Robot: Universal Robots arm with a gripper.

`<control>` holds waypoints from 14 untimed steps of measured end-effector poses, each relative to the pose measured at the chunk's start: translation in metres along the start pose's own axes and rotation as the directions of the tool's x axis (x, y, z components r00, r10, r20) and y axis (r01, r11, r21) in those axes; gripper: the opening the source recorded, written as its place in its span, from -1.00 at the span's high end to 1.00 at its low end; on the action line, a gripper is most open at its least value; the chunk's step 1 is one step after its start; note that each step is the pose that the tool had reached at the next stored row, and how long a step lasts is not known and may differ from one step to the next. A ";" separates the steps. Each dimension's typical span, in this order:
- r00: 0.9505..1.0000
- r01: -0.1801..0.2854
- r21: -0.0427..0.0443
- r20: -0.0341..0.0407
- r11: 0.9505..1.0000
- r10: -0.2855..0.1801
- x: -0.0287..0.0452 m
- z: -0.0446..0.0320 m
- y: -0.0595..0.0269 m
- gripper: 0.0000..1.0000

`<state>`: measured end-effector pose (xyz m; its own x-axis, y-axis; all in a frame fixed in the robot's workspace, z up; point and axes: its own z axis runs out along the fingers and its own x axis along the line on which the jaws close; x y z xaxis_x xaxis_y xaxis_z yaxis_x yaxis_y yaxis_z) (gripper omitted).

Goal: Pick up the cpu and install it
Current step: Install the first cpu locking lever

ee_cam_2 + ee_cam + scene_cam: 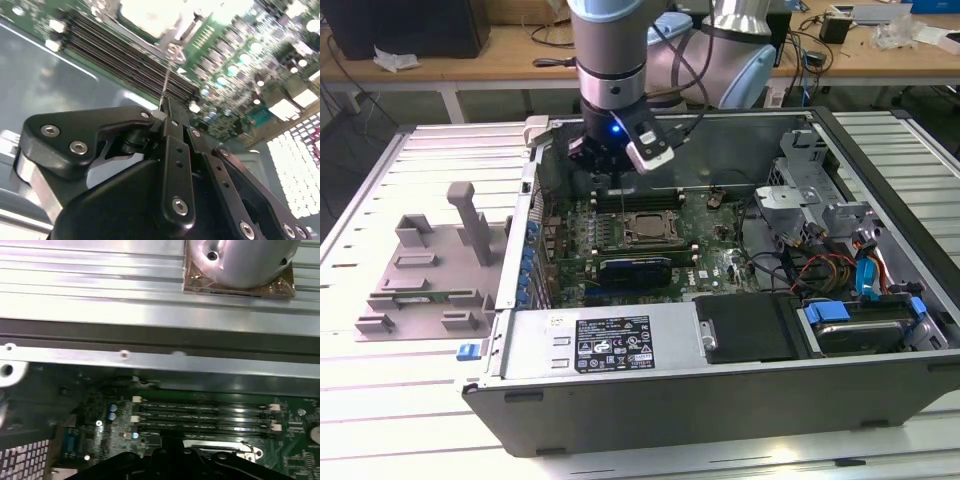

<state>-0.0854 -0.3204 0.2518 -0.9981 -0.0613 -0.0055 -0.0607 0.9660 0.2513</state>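
Cpu (650, 228): small flat square with a pale silvery metal top, lying flat in the black socket frame (626, 230), just beside the memory slots (620, 200). Gripper (604, 178) hangs over the memory slots with its fingers (176, 150) drawn narrow, pressed together. A thin socket lever (167, 80) runs from the fingertips toward the cpu; can't tell if it's pinched. The white-and-black label (612, 343) on the power supply (670, 335) sits well apart from the memory slots.

Motherboard (712, 238) between case wall (512, 268) and drive cage (820, 192)
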 end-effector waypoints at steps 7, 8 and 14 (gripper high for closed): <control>1.000 0.000 0.000 0.000 1.000 0.000 -0.0243 -0.0002 -0.0016 0.79; 1.000 0.001 0.000 0.003 1.000 -0.001 -0.0244 0.0007 -0.0017 0.79; 0.999 0.012 0.004 0.045 1.000 -0.012 -0.0243 0.0028 -0.0025 0.79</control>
<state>-0.0611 -0.3207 0.2486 -0.9967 -0.0615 -0.0521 -0.0726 0.9661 0.2478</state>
